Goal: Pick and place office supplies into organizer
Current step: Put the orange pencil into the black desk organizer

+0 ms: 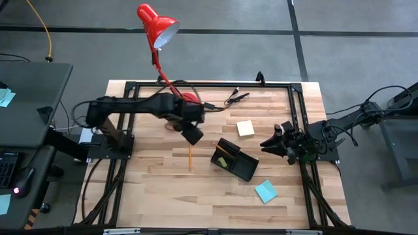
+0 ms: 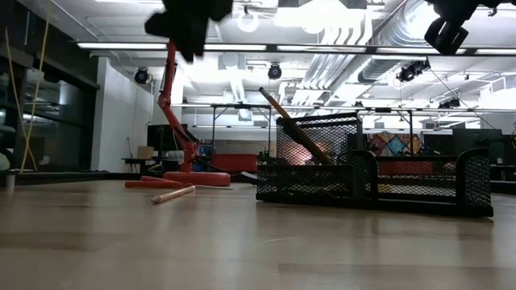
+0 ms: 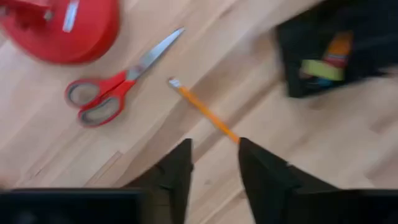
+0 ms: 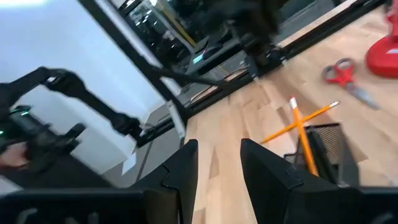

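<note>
Left end effector (image 3: 214, 163) over the loose pencil (image 3: 204, 111)

Fingers parted, empty; right end effector (image 4: 219, 163) waits parted, empty. Pencil lies on the table at nine o'clock of the organizer (image 1: 243, 167): light, stiff, prone to roll, so pinch mid-shaft.

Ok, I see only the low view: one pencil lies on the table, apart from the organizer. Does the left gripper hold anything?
Observer: No. The left gripper is open and empty, above the loose pencil.
Operator: Where are the sticky pads? I see none.
Observer: The yellow pad and the teal pad lie on the table outside the organizer, on opposite sides of it.
Operator: And the scissors?
Observer: The scissors lie beside the lamp base.
</note>
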### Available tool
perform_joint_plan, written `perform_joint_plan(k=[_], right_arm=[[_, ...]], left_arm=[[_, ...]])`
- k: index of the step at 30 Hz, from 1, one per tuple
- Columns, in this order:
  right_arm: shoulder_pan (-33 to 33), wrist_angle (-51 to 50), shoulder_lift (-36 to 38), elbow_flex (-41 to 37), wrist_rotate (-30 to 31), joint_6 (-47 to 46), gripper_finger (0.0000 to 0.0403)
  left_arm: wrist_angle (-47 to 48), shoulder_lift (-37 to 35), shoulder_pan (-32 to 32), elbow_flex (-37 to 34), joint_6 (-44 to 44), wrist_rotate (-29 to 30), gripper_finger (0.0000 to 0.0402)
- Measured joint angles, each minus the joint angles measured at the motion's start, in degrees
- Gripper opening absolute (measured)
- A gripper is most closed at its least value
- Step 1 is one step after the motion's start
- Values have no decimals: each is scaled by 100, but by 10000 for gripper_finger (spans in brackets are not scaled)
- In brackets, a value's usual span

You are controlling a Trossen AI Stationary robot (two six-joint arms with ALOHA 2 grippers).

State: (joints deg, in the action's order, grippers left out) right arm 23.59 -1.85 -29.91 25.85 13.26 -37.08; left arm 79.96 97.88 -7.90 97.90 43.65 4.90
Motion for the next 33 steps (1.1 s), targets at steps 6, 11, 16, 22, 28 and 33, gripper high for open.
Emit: perform_joint_plan(k=[6, 11, 16, 22, 28, 33], right_arm=[[4, 57, 4, 0, -328, -229, 116], [4, 114, 4, 0, -502, -401, 116], [4, 189, 2, 0, -777, -385, 116], [4, 229, 4, 0, -1082, -323, 116], [4, 227, 4, 0, -1122, -281, 116], [4, 208, 4, 0, -1122, -124, 116]], left_arm=[[-215, 650, -441, -3, 128, -303, 199], [-559, 1320, -596, -6, -203, -1111, 208], [-345, 1870, -603, -14, -168, -1382, 181], [-212, 2125, -600, -10, -77, -1197, 147], [-613, 2104, -638, -8, -69, -1182, 145], [-1414, 1560, -356, -18, 73, -919, 147]])
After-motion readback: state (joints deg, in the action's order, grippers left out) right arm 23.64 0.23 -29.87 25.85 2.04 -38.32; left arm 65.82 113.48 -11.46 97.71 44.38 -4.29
